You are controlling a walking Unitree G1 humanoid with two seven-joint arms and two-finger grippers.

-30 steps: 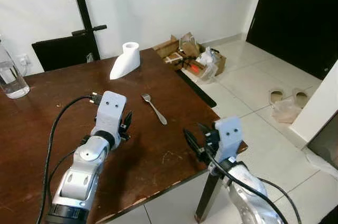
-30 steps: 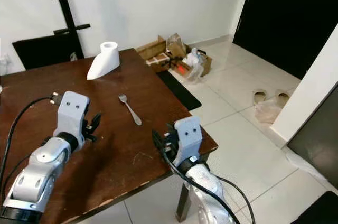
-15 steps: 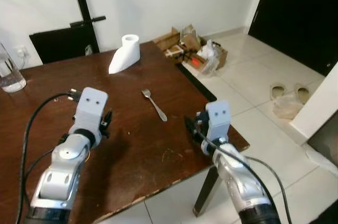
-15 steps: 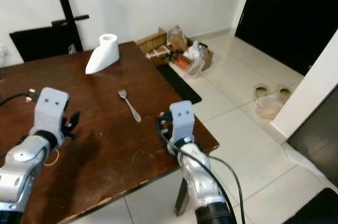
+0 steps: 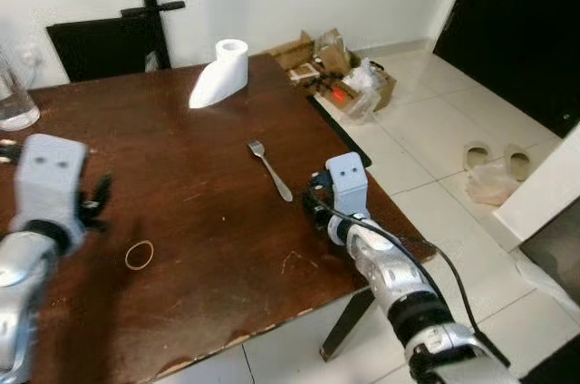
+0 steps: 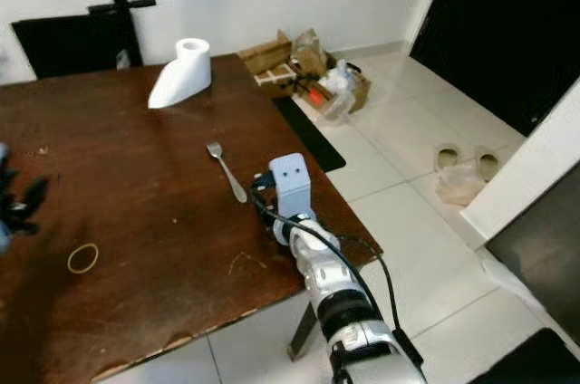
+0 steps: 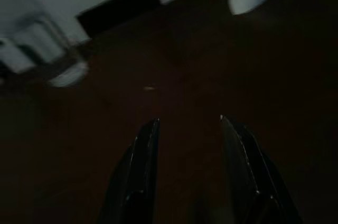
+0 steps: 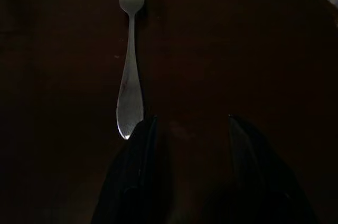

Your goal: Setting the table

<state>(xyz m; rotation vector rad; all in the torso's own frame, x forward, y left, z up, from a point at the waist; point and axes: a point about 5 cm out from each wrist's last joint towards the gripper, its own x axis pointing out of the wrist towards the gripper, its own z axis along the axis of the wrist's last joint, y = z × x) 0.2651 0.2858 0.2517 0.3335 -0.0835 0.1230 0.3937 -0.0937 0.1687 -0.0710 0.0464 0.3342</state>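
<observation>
Right gripper [image 8: 187, 129] sits low over the table [image 5: 181, 248], near its right edge, fingers parted and gripping nothing. Fork [image 5: 270, 169] lies flat on the bare wood just ahead of it, well in from the right edge and about midway along it.

Key relation: in the right wrist view the fork's long axis runs almost straight away from the gripper, handle end nearest, tines far. Handle tip is just beside one fingertip [image 8: 145, 129], offset to that side of the gap rather than between the fingers. Can't tell whether it touches.

My read: the gripper needs a small sideways shift to centre the gap on the handle, then a drop and close across the narrow handle. A thin flat fork on wood will likely be hard to get under; a slip is the risk.

Right arm is clearly the nearer one. Left gripper [image 7: 187, 129] hangs over the left side of the table, well apart from the fork, fingers spread, empty.

Other stuff: rubber band [image 5: 139, 255] on the wood toward the near edge on the left, paper towel roll [image 5: 219, 72] standing near the far edge, glass jug [image 5: 13, 105] at the far left corner.
</observation>
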